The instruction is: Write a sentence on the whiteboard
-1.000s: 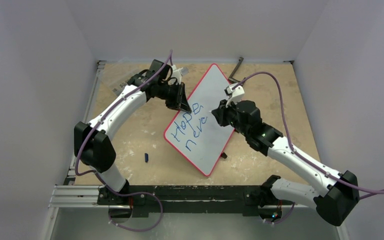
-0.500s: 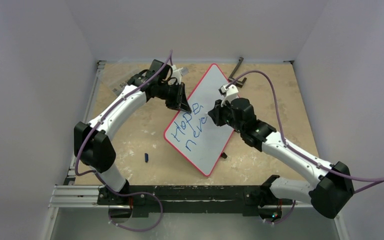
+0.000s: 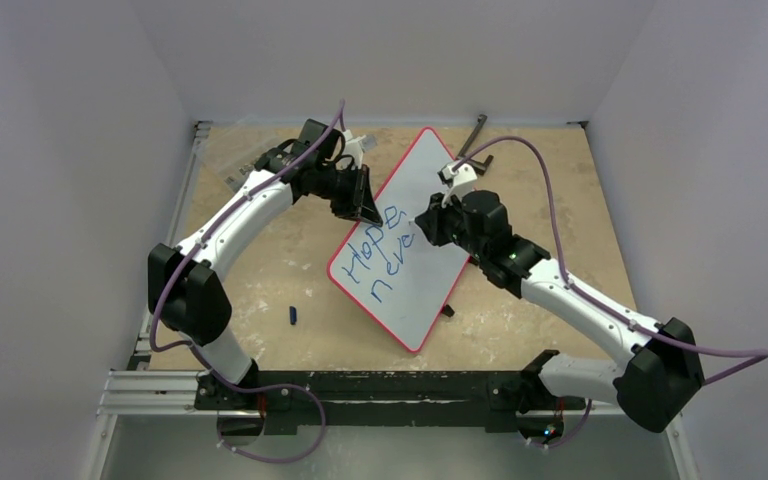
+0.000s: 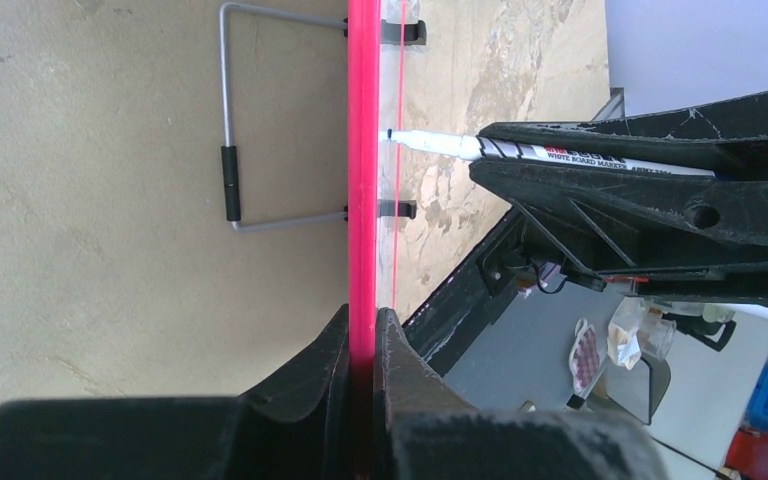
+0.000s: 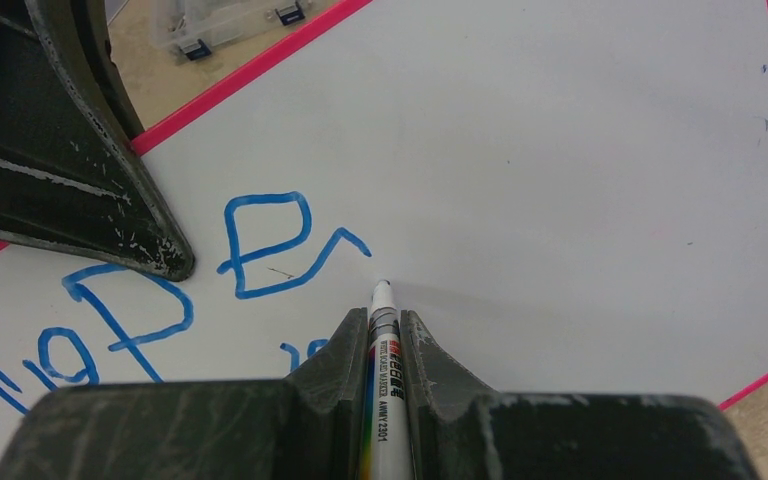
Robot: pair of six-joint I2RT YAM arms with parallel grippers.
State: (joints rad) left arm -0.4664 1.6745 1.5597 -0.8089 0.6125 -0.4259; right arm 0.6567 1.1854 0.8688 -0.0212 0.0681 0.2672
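Observation:
The whiteboard [image 3: 425, 190], white with a thin red rim, stands tilted at the table's middle. Blue lettering [image 3: 380, 255] on it reads "Hope" and "neve" in two slanted lines. My left gripper [image 3: 365, 208] is shut on the board's red rim [image 4: 363, 200] at its left edge. My right gripper [image 3: 430, 222] is shut on a white whiteboard marker [image 5: 384, 400]. The marker's tip [image 5: 381, 287] is at the board, just right of the last blue stroke [image 5: 345, 245]. In the left wrist view the marker [image 4: 480, 148] points at the board's face.
A small blue cap [image 3: 293, 315] lies on the table left of the board. A grey wire stand [image 4: 228, 120] is clipped to the board's back. A clear plastic packet [image 3: 243, 170] lies at the back left. A black tool [image 3: 474, 134] lies at the back.
My right arm has moved the marker a little up and to the left along the board, near the end of the second line. The left arm and the board have not moved.

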